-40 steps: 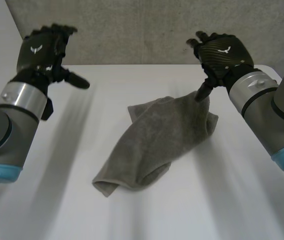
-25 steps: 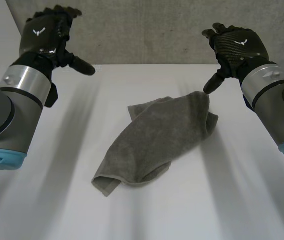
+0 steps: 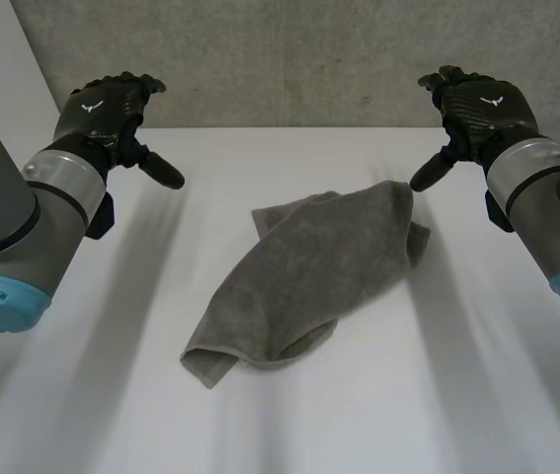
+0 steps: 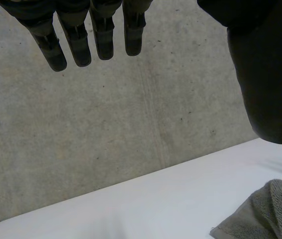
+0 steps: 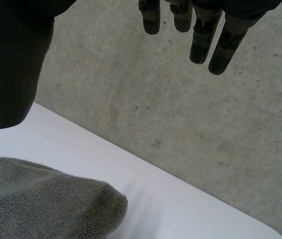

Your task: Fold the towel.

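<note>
A grey towel (image 3: pixel 309 272) lies crumpled and loosely folded on the white table (image 3: pixel 438 395), running from the far right down to the near left. My left hand (image 3: pixel 110 114) hovers above the table's far left, fingers straight, thumb out, holding nothing. My right hand (image 3: pixel 477 109) hangs open above the far right, its thumb just off the towel's far corner. In the left wrist view the fingers (image 4: pixel 96 35) point at the wall, and a towel corner (image 4: pixel 262 214) shows below the thumb. Under the thumb in the right wrist view lies a towel (image 5: pixel 41 204) edge, with the fingers (image 5: pixel 205 30) straight.
A grey concrete wall (image 3: pixel 289 59) stands right behind the table's far edge. Bare white tabletop (image 3: pixel 92 395) surrounds the towel on all sides.
My right hand has moved right, away from the towel's far corner. The left hand has shifted a little right. The towel has stayed put.
</note>
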Robot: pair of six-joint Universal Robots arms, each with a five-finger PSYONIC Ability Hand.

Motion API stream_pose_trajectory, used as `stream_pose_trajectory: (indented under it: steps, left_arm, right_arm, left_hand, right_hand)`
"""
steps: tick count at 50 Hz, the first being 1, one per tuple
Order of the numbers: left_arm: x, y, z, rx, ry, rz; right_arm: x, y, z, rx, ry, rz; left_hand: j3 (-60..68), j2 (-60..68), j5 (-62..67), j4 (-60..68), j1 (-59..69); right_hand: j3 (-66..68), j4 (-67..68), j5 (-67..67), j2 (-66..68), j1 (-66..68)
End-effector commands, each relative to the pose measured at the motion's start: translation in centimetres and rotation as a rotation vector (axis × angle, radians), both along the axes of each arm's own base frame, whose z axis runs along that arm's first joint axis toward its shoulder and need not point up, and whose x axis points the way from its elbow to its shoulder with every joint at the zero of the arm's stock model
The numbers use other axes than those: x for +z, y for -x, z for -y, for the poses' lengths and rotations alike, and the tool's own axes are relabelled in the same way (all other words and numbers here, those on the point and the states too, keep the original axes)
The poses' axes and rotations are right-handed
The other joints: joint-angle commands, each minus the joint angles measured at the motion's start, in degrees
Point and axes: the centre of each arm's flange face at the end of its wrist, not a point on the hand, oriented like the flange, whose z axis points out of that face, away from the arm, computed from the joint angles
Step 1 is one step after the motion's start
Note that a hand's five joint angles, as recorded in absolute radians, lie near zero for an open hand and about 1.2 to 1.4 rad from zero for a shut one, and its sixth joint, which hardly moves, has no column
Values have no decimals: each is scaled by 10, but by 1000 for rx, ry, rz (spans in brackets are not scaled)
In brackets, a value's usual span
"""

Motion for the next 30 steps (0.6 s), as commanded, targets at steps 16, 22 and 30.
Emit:
stream_pose_trajectory:
  steps: [16,22,30]
  left_arm:
    - [1,-2,-1,4,3,-1]
    - [1,-2,-1,3,2,1]
    - [-7,1,-2,-9,-11,22]
  right_arm:
    - [2,6,5,-18,5,3]
    - [2,6,5,-16,6,4]
    - [0,4,5,-2,3,-10]
  left_hand:
    - [-28,-35,-32,-32,-73]
    - [-28,-35,-32,-32,-73]
    - [-28,-30,-27,-32,-68]
  right_hand:
    - [-7,-33,-36,-49,-54]
    - [-7,-33,-36,-49,-54]
    - [-7,-33,-36,-49,-54]
